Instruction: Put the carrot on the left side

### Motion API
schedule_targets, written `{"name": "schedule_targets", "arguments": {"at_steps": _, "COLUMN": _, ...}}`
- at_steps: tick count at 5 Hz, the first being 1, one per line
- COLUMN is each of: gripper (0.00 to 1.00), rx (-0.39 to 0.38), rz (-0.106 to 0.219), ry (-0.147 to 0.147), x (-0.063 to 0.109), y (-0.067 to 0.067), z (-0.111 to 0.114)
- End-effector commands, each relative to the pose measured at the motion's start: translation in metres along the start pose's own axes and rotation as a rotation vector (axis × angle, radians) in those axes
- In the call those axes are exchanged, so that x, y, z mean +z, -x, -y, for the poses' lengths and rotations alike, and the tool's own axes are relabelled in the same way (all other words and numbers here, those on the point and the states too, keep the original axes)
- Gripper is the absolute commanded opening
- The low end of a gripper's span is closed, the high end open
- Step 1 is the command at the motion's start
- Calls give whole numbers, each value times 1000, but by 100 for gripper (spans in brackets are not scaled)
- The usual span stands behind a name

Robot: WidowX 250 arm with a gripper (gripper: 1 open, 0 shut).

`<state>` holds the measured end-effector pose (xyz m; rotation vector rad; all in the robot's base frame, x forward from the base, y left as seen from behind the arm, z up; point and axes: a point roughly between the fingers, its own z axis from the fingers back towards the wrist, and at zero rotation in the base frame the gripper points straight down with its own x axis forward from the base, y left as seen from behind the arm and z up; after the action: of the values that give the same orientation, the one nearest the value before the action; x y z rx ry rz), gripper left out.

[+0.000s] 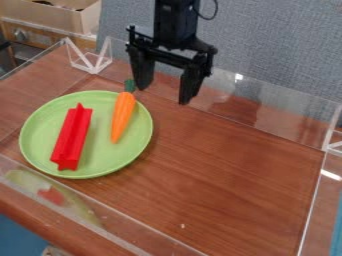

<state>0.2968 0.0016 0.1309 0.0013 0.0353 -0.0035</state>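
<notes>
Lining up over the carrot [122, 116] on the green plate [40, 120]

Our gripper [163, 87] hangs spread wide and empty just above its green tip — we'd straddle the carrot's middle, clear of the red bar [71, 135].

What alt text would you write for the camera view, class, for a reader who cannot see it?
An open black gripper hangs empty above the wooden table, just behind a green plate. On the plate lie an orange carrot and, to its left, a longer red grooved bar.
</notes>
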Motion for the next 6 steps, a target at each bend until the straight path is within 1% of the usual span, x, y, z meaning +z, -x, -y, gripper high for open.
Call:
{"name": "schedule_targets", "arguments": {"at_steps": 1, "gripper": 100, "rx": 9, "rz": 31, "ry": -1, "x": 4, "y": 0, "z": 3}}
{"name": "schedule_targets", "arguments": {"at_steps": 3, "gripper": 100, "rx": 30, "rz": 45, "ry": -2, "x": 0, "y": -4, "z": 4}}
{"name": "schedule_targets", "arguments": {"at_steps": 4, "gripper": 100, "rx": 14, "rz": 47, "ry": -7, "x": -6, "y": 2, "z": 3}}
{"name": "schedule_targets", "arguments": {"at_steps": 5, "gripper": 100, "rx": 5, "rz": 67, "ry": -18, "x": -6, "y": 2, "z": 0}}
{"name": "schedule_targets", "arguments": {"at_steps": 6, "gripper": 100, "rx": 45, "rz": 82, "ry": -17, "x": 9, "y": -3, "z": -5}}
